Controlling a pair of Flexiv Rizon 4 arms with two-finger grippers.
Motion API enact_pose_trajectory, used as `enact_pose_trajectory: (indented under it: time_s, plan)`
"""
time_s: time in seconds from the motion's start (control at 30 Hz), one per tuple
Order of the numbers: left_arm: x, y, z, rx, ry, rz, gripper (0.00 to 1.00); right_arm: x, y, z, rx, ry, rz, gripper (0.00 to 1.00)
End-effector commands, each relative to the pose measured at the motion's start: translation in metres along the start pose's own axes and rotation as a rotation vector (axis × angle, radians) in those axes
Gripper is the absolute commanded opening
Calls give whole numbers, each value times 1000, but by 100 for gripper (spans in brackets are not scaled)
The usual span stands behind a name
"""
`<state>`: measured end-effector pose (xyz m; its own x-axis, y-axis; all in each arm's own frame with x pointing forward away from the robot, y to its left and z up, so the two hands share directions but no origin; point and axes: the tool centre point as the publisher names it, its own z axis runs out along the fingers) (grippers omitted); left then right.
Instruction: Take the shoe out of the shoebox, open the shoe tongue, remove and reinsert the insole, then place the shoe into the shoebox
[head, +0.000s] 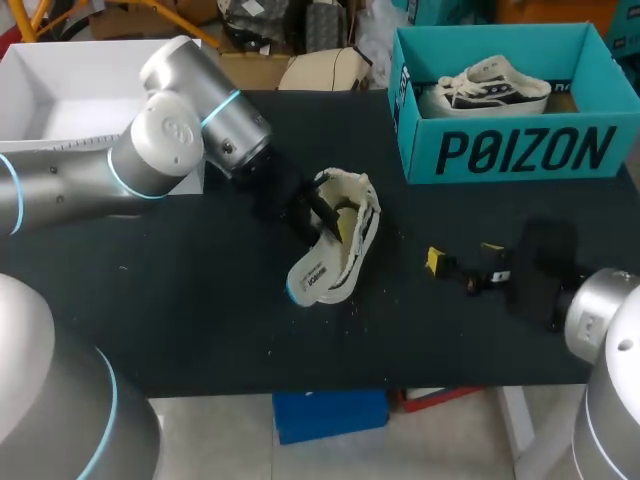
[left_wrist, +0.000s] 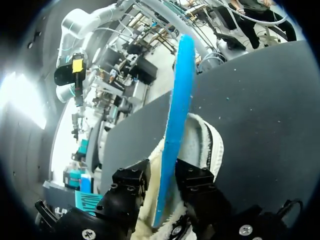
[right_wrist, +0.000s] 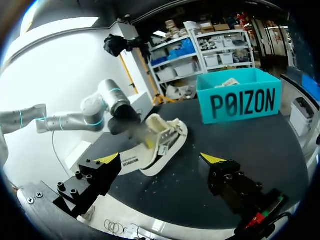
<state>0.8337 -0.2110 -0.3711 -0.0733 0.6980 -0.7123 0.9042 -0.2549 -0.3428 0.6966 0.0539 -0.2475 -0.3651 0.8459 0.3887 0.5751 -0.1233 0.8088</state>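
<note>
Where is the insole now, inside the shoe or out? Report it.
Partly out. The insole juts past the opening of the shoe, which stands upright; the left gripper is at it.

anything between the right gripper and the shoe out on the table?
Nothing. Only bare black table lies between the right gripper and the shoe. Head view and right wrist view both show it.

Head camera: above and behind us, looking down on table (head: 200, 320). Our left wrist camera: very near, sighting along insole (left_wrist: 180, 90) over shoe (left_wrist: 202, 145). Our right wrist camera: low, set back — faces shoe, shoebox (right_wrist: 240, 100). All three share shoe.
</note>
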Motion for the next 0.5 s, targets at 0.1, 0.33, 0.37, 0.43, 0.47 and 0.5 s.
enact_pose_trajectory:
  time_s: [0.1,0.33,0.37,0.43,0.47,0.5]
  plan:
    - [0,-15,-5,6,22,-4,100,2,-2,1,-7,-5,1,100]
    - [13,-42,-13,3,65,-22,100,2,-2,1,-7,-5,1,100]
    - [14,-45,-14,2,67,-24,100,2,-2,1,-7,-5,1,100]
    - [17,-50,-15,1,69,-29,100,2,-2,1,-7,-5,1,100]
    - [17,-53,-15,0,70,-31,100,2,-2,1,-7,-5,1,100]
    - [18,-55,-16,1,71,-33,100,2,-2,1,-7,-5,1,100]
